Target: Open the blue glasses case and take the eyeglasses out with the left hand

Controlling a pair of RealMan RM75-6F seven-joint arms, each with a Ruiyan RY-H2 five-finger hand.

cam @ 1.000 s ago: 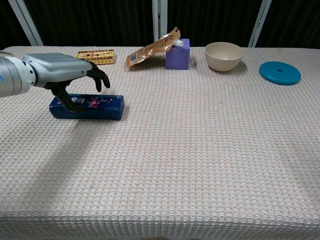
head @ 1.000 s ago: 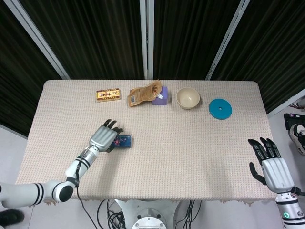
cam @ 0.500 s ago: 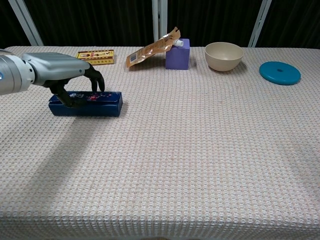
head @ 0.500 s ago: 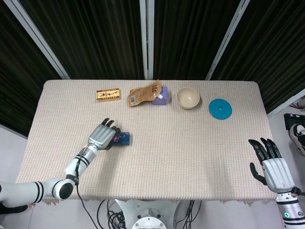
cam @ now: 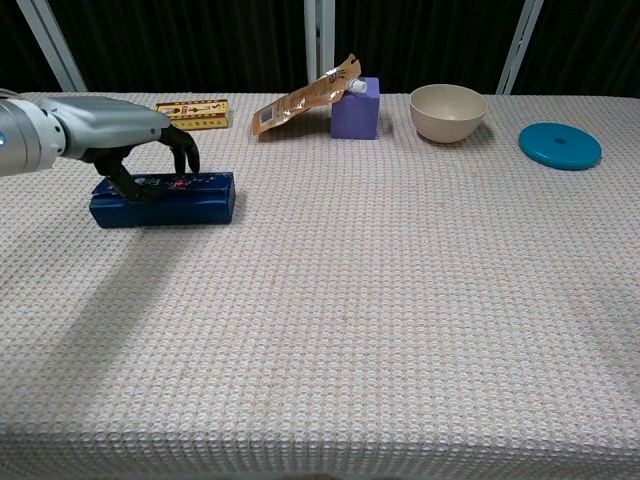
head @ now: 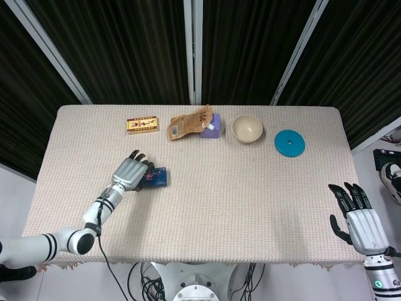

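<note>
Dark fingers [cam: 183, 150] of the left hand [head: 130, 173] are curled down over the top of the blue case [cam: 165, 199], with the thumb set against its near side, so the case is gripped from above. The lid is seen closed, and no eyeglasses are visible. The case lies flat on the table [head: 250, 200], toward its left side, with only its right end showing past the hand in the head view [head: 158, 177]. The silver back of the hand is turned upward, and the arm [head: 69, 239] is stretched back toward the table's near left corner.

The right hand [head: 360, 219] is held off the table's near right corner, its fingers spread and pointing away from the robot, with nothing in them.

Along the far edge of the table are set a yellow box [head: 142, 125], a brown pouch [head: 188, 124] leaning against a purple block [cam: 356, 108], a cream bowl [head: 247, 128] and a teal disc [head: 289, 143].
</note>
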